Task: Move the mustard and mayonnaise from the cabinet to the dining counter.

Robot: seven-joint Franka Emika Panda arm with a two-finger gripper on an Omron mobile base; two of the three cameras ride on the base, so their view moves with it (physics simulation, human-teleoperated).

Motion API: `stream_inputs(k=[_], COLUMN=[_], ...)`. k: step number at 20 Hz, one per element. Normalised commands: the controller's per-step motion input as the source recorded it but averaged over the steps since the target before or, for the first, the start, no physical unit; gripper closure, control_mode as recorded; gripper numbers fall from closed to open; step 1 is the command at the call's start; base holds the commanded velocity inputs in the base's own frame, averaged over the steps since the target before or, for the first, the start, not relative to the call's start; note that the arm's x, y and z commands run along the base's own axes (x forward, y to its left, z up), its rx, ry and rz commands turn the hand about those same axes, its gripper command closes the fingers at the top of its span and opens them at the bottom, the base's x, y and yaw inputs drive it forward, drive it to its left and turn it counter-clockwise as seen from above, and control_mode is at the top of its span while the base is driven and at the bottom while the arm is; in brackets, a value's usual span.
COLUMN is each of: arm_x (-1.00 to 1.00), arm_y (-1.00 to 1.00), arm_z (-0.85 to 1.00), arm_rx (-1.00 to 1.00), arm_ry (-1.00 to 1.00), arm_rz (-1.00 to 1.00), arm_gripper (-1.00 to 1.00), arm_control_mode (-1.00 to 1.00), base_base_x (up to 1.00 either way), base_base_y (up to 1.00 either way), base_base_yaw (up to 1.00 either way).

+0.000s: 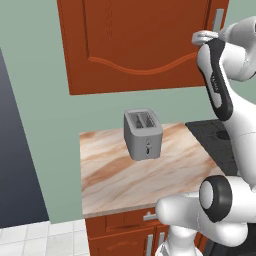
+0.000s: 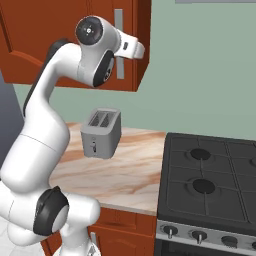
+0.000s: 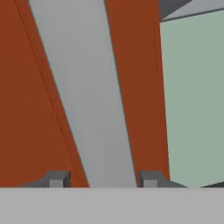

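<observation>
While its fingertips [image 3: 57, 178] straddle the cabinet's [image 1: 135, 45] grey bar handle [image 3: 83, 100], the end effector [image 3: 103, 179] stands narrowed around it, above the toaster [image 1: 143, 134] on the desk [image 1: 120, 175].

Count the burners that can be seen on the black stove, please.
3 on the stove: near left, far left and far right, the last cut by the picture edge. More may lie beyond.

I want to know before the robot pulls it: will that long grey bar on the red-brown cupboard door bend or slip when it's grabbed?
The long grey bar handle looks straight and rigid, so it probably won't bend. Its smooth surface might be slightly slippery. The tool has a fingertip on either side of it, so pulling would likely swing the closed reddish-brown wooden cabinet door open rather than move the bar alone.
</observation>
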Motion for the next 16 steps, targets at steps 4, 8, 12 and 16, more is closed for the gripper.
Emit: stream_inputs(k=[4, 8, 12, 16], arm_x=[0.26, 0.2, -0.07, -0.35], arm_y=[0.09, 0.08, 0.19, 0.28], arm_z=[-0.02, -0.02, -0.02, -0.01], arm_rx=[0.0, 0.0, 0.0, 0.0], arm_ry=[0.0, 0.0, 0.0, 0.0], arm_rz=[0.0, 0.0, 0.02, 0.01], arm_gripper=[1.0, 1.0, 1.0, 1.0], arm_control_mode=[-1.0, -1.0, -1.0, -1.0], base_base_x=[0.0, 0.0, 0.0, 0.0], base_base_y=[0.0, 0.0, 0.0, 0.0], base_base_yaw=[0.0, 0.0, 0.0, 0.0])
